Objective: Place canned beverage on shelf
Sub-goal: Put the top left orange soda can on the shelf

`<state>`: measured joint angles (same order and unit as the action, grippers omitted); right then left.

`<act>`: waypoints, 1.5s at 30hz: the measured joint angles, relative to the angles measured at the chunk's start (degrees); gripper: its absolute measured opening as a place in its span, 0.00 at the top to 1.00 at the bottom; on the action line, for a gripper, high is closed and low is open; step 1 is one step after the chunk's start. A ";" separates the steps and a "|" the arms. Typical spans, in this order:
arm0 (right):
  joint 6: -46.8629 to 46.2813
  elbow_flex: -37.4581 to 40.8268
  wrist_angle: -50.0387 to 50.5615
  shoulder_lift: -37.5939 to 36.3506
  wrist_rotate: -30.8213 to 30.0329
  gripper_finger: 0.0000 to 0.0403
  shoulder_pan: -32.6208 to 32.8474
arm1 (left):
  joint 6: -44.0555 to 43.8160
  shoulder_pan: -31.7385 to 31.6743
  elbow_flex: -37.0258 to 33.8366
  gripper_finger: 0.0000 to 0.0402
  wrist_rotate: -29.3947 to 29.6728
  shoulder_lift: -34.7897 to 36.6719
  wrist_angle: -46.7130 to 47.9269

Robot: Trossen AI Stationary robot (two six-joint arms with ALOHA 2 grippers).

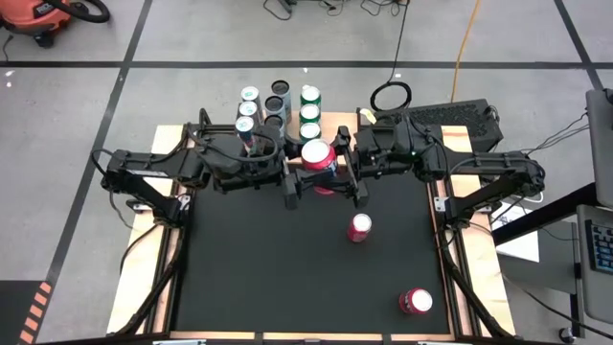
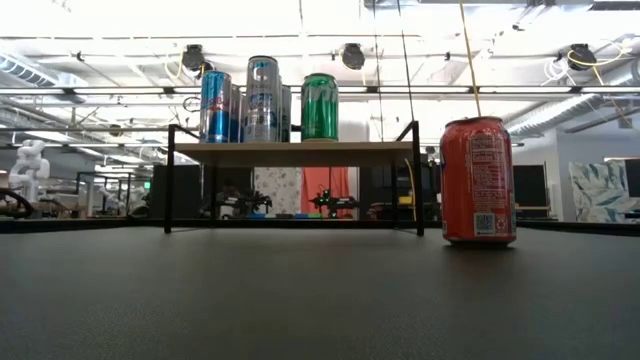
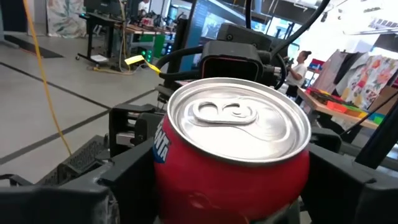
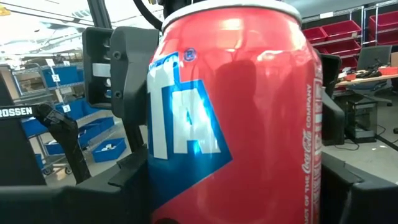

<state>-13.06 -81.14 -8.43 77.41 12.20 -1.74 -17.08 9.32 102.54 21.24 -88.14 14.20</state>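
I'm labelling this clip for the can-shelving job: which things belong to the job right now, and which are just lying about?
Part of the job:
- red can, between both grippers above the table
- left gripper
- right gripper
- shelf, already carrying cans

Lying about:
- red can mid-table
- red can at the table's near right corner
- orange vacuum on the floor

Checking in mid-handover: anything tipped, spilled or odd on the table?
Nothing spilled or tipped. The odd part: both claws, left and right, flank the same red can above the table near the shelf. Two more red cans stand upright.
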 joint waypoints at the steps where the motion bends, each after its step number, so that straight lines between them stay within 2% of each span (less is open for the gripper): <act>1: -0.02 0.00 0.02 0.00 0.01 0.31 0.00 | 0.04 0.00 0.00 0.20 0.14 0.00 0.00; 12: 0.44 0.00 0.12 0.00 -0.28 0.31 -0.04 | 2.85 0.02 0.00 0.15 1.86 0.00 -2.40; 22: 0.31 0.00 0.51 0.00 -0.08 0.31 -0.02 | 2.41 -0.02 0.02 0.14 -0.18 0.07 -2.30; 32: -0.15 0.00 1.29 -0.04 -0.02 0.31 -0.02 | 2.69 -0.02 0.02 0.26 -0.22 0.07 -1.66; 45: -1.70 -0.11 4.14 -0.32 -0.02 0.31 -0.02 | 1.95 -0.02 0.01 0.28 -0.52 0.04 -1.22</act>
<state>-14.76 -81.25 -4.29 77.09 12.19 -1.76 -15.13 9.30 102.55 20.72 -88.10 12.97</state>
